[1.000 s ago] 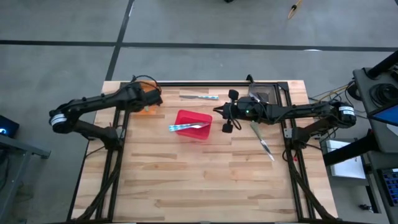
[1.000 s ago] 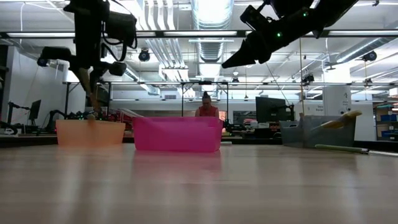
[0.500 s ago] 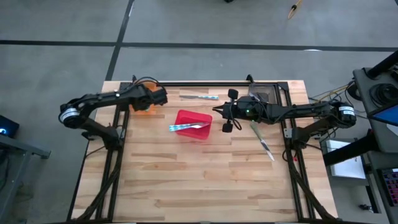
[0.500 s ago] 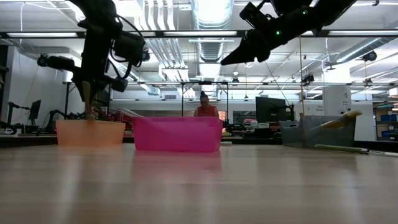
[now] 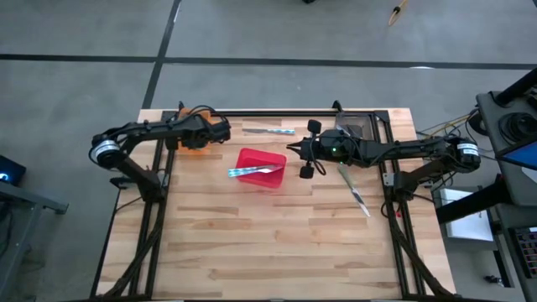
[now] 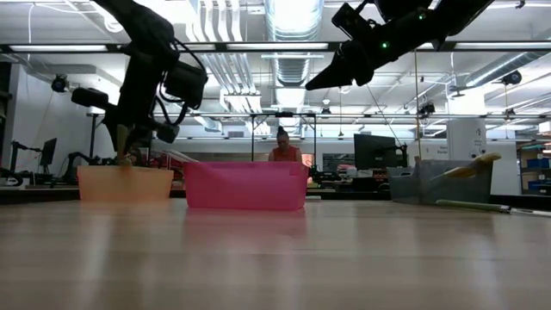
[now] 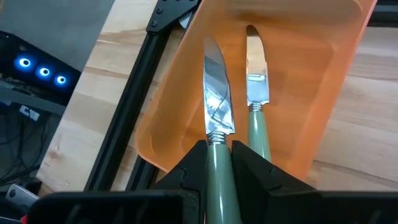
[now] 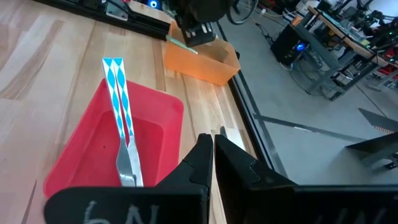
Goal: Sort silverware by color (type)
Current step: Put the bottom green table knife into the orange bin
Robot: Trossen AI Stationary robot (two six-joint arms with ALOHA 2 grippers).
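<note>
Here, nearest in the overhead view, a green-handled knife (image 5: pixel 354 193) is seen lying loose on the wooden table (image 5: pixel 268 252), at about four o'clock from the red bin (image 5: pixel 261 168). Two blue-patterned forks (image 5: pixel 254 171) are laid across that bin, which sits near the table's middle. The right gripper (image 5: pixel 304 158) is held just beside the bin at three o'clock, above the table, its fingers (image 8: pixel 214 155) pressed together with nothing between them. At ten o'clock from the red bin, the orange bin (image 7: pixel 323 93) is found, with the left gripper (image 5: pixel 220 132) above it. A green-handled knife (image 7: pixel 216 143) is pinched by the handle between the left fingers (image 7: pixel 189 171), its blade over the bin, while a second green knife (image 7: pixel 257 93) lies inside. Farther back, another utensil (image 5: pixel 270 130) lies on the table at twelve o'clock from the red bin. A grey bin (image 5: pixel 357 126) sits at the far right.
</note>
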